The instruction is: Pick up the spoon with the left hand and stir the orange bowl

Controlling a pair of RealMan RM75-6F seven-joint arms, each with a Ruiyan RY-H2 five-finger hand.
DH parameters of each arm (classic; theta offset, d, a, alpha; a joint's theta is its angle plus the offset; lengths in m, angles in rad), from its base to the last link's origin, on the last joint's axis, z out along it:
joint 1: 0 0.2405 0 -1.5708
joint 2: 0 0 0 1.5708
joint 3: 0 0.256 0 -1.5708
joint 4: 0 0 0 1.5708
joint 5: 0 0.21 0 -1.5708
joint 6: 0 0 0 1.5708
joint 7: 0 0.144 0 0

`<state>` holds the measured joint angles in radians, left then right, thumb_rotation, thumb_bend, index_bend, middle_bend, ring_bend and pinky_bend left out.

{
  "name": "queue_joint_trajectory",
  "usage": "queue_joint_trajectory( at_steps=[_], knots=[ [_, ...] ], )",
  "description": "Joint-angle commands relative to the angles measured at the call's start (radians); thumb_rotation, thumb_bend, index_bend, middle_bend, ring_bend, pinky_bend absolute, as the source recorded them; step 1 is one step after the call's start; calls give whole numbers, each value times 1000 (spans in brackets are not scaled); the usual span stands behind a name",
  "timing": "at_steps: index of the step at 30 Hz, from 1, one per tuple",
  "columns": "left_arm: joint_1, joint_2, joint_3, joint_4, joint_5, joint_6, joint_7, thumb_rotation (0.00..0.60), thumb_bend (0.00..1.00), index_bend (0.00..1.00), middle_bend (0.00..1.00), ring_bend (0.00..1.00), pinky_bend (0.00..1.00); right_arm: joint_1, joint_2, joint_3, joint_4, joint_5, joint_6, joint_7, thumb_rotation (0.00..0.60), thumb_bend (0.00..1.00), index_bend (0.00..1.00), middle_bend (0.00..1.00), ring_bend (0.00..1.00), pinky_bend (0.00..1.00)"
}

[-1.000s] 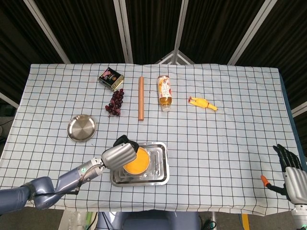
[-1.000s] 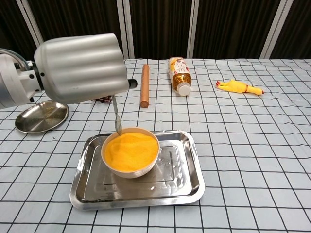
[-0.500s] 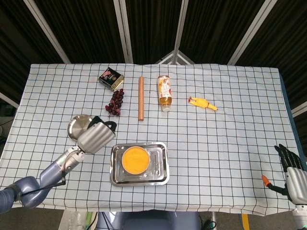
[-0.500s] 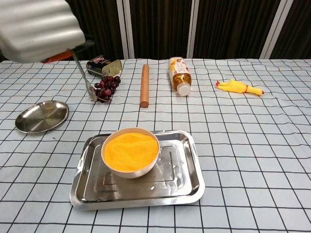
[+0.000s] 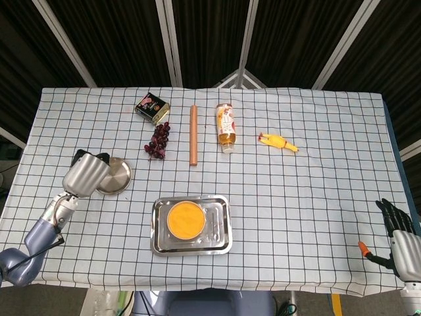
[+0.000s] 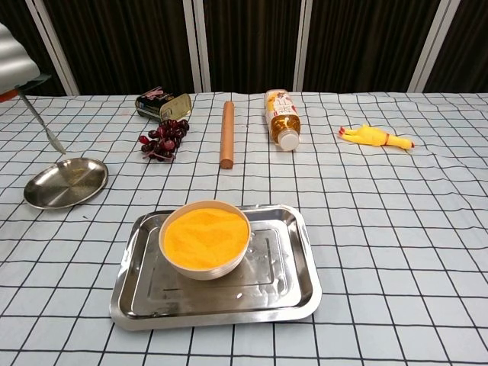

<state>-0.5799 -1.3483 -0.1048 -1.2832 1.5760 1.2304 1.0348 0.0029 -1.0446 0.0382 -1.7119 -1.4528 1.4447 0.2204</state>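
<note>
left hand (image 5: pixel 84 175): raised above the left part of the desk (image 5: pixel 316 184), at the left edge of the round steel plate (image 5: pixel 116 176). in the chest view only a corner of it shows at the upper left. the hand is clenched around the spoon (image 6: pixel 40 125); the handle runs down from the hand and the bowl end hangs just above the far rim of the round steel plate, not visibly touching it.

orange bowl (image 6: pixel 204 237): stands inside the steel tray (image 6: pixel 293 282), toward the tray's left half, filled to near the rim with an orange substance. the tray sits at the front centre of the desk. the spoon and the left hand are well apart from the bowl, to its left.

right hand (image 5: pixel 398 242): at the lower right corner of the head view, over the desk's front right corner, nothing in it and fingers apart. it does not show in the chest view.

other items, far half of the desk, left to right: a tin can (image 5: pixel 152 108) lying flat; a bunch of dark grapes (image 5: pixel 158 140) just in front of it; a wooden rolling pin (image 5: pixel 193 135) lying front to back; a bottle (image 5: pixel 225 126) on its side, cap toward the front; a yellow rubber chicken (image 5: pixel 277 141).

the desk carries a white cloth with a black grid.
</note>
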Motion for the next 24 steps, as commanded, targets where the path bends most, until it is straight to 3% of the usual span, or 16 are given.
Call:
queue_joint_trajectory(
  at_steps=[1,13,24],
  knots=[
    [11,-52,8,85,-25,-3,-40,600,569,806,1000,1000,1000,1,0,0,0,0,-2,1,600,339,0,0,0,0],
    [31,-229,1,281,-77,30,-43,600,568,805,1000,1000,1000,1,2,-2,0,-1,-4,5,600,338,0,0,0,0],
    [20,-309,-7,368,-69,75,-67,600,560,791,1000,1000,1000,-2,1,-1,1,-3,2,4,600,339,0,0,0,0]
  ],
)
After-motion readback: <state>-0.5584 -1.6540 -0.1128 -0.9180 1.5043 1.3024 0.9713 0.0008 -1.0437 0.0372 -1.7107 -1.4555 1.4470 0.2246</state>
